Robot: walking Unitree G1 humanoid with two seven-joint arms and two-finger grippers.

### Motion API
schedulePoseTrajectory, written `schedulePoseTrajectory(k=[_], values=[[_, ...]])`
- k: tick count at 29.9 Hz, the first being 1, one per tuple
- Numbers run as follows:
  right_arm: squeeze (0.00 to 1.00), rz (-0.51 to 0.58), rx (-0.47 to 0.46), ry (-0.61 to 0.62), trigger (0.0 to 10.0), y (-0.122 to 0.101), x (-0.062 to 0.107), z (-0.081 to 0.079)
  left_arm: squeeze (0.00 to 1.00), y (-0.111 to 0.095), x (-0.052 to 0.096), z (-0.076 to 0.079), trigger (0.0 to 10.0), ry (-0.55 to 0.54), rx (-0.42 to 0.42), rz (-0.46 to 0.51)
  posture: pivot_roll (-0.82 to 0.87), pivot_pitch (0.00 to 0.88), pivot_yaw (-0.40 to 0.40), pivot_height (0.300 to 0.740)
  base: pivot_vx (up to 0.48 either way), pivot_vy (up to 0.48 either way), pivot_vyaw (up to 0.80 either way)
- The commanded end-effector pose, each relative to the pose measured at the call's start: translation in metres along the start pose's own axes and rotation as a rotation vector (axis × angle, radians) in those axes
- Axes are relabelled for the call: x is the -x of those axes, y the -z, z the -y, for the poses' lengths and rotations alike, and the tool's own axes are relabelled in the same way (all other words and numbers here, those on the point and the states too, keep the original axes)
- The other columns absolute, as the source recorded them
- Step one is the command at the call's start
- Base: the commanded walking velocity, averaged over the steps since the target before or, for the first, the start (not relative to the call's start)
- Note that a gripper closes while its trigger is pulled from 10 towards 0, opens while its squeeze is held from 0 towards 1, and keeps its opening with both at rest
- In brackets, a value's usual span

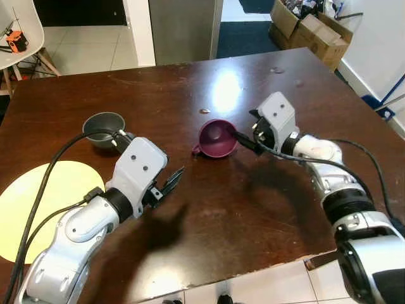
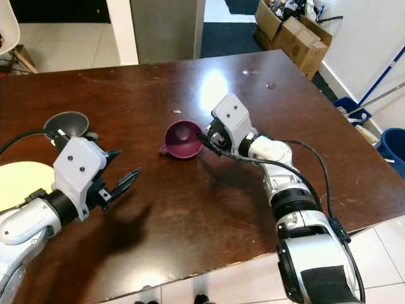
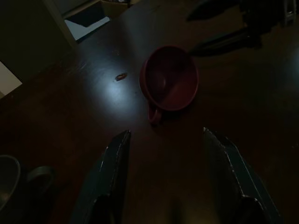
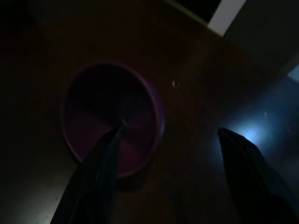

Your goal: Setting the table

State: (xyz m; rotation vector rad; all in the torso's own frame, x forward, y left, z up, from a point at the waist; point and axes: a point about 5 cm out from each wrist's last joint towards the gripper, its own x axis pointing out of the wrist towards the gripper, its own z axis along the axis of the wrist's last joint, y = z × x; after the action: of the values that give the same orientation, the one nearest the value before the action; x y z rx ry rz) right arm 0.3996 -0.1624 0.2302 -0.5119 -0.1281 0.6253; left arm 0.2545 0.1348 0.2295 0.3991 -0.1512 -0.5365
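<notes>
Surface: dark brown wooden table (image 1: pixel 190 209), glossy, with a bright glare patch toward its far edge.
Maroon cup (image 1: pixel 217 139): tipped on its side near the table's middle, small handle turned toward the near-left; empty as far as the views show.
Right gripper (image 1: pixel 245 140): at the cup's right rim, jaws wide; in the right wrist view one finger (image 4: pixel 100 175) lies over the cup's mouth and the other stands outside the wall, so the rim sits between them, not yet pinched.
Left gripper (image 1: pixel 169 182): hovering over the near-left part of the table, jaws wide and holding nothing, pointed toward the cup but well apart from it.
Grey cup (image 1: pixel 103 130): toward the left edge, upright.
Yellow placemat (image 1: pixel 44 206): at the near-left corner, bare.
Step in hand: judged to be grasping the cup for a place setting, probably at the placemat.
Doing it well: sink the inner finger a little deeper before pinching, grip the wall squarely, then lift straight so the cup does not roll or skid.
</notes>
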Motion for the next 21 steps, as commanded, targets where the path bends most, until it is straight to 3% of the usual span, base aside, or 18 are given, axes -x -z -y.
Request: schedulePoseTrajectory(k=[1,9,17,19,20,21], values=[[0.00,-0.029,0.015,-0.007,10.0,0.004,-0.004,-0.004,0.00,0.001,0.004,0.001,10.0,0.009,0.003,-0.015,0.21,0.179,0.079,0.740,0.000,0.000,0.00],[0.00,-0.060,0.009,0.057,10.0,0.006,-0.006,0.001,0.00,-0.001,0.022,-0.006,10.0,-0.011,-0.018,-0.052,0.28,0.217,0.089,0.740,0.000,0.000,0.00],[0.00,-0.048,-0.017,0.088,10.0,0.003,-0.007,0.006,0.00,-0.002,0.028,-0.008,10.0,-0.023,-0.025,-0.066,0.31,0.222,0.090,0.740,0.000,0.000,0.00],[0.00,-0.057,-0.043,0.112,1.3,0.004,-0.007,0.009,0.00,-0.002,0.031,-0.009,10.0,-0.028,-0.029,-0.076,0.32,0.221,0.091,0.740,0.000,0.000,0.00],[0.00,-0.067,-0.060,0.119,0.0,0.006,-0.006,0.008,0.00,-0.002,0.032,-0.009,10.0,-0.029,-0.030,-0.080,0.32,0.219,0.092,0.740,0.000,0.000,0.00],[0.00,-0.074,-0.075,0.126,0.0,0.008,-0.006,0.008,0.00,-0.002,0.033,-0.010,10.0,-0.030,-0.031,-0.083,0.32,0.216,0.092,0.740,0.000,0.000,0.00]])
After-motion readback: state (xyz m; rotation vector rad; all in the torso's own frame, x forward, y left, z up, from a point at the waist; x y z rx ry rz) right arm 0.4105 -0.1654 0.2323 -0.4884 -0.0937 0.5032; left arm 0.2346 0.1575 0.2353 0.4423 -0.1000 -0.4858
